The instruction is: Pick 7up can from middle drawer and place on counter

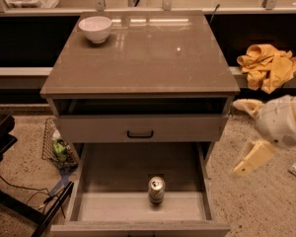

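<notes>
The 7up can point(156, 189) stands upright on the flat grey floor of the middle drawer point(108, 206), which is pulled out at the bottom of the cabinet. The can is near the drawer's front, about the middle of its width. The glossy grey-brown counter point(153, 58) forms the cabinet's top. My gripper point(242, 135) is at the right, beside the cabinet's right side, about level with the upper drawer front and above and right of the can. Its two cream fingers are spread apart with nothing between them.
A white bowl point(95, 28) sits on the counter's back left corner. The upper drawer front point(138, 128) with a small black handle is shut. A yellow cloth point(267, 65) lies on the ledge at right. A wire basket point(56, 147) and black cables sit on the floor at left.
</notes>
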Motion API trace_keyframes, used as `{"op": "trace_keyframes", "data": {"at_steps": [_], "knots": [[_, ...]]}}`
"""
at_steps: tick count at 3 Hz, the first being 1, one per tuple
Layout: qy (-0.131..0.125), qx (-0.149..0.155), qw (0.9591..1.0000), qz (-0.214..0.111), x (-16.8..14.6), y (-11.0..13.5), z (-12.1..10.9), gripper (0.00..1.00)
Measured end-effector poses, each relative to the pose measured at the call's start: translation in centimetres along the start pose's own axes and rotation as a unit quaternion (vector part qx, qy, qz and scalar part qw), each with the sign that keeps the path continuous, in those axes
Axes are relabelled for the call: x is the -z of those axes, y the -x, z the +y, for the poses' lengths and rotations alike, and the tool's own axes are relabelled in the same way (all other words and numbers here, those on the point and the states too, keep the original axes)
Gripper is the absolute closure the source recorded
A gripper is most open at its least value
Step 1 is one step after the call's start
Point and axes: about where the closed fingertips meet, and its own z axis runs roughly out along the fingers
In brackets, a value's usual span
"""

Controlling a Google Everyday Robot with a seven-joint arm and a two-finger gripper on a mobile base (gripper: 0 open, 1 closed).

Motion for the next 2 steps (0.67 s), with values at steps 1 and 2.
{"op": "trace_keyframes", "data": {"at_steps": [1,2], "knots": [[-0.013,-0.033,0.9916,-0.124,-5.7,-1.9,1.0,0.0],[-0.063,-0.049,0.9679,-0.238,-7.9,-2.9,0.3,0.0]]}}
